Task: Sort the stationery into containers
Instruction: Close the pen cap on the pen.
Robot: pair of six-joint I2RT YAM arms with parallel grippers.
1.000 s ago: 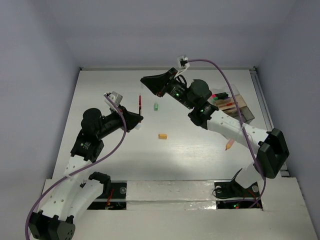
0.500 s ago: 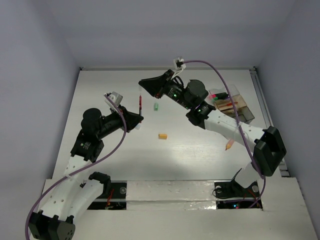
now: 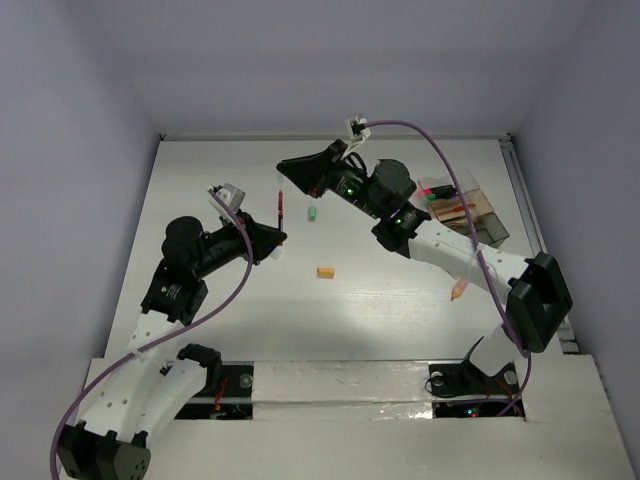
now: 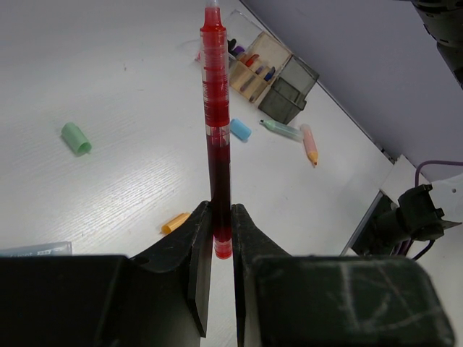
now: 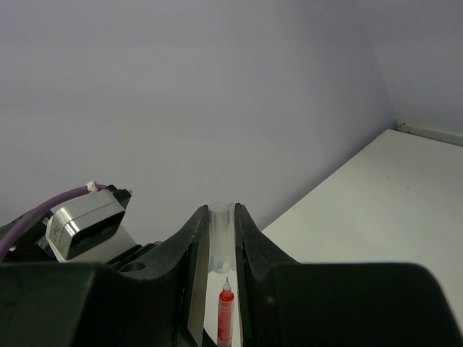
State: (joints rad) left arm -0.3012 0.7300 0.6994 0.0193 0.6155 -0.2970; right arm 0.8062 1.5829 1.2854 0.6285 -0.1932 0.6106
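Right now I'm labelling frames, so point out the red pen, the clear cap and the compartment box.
red pen (image 4: pixel 217 144), left wrist view, mid-barrel.
clear cap (image 5: pixel 221 231), right wrist view, its middle.
compartment box (image 4: pixel 283 101), left wrist view, dark end wall.

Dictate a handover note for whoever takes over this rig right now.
Left end effector: shut on the red pen, held in the air.
Right end effector: shut on a clear cap, lined up just beyond the pen's tip.
Container: far right, some stationery already inside.
Left to do: cap and box the pen; green piece, orange cap, blue cap and orange pencil lie loose.
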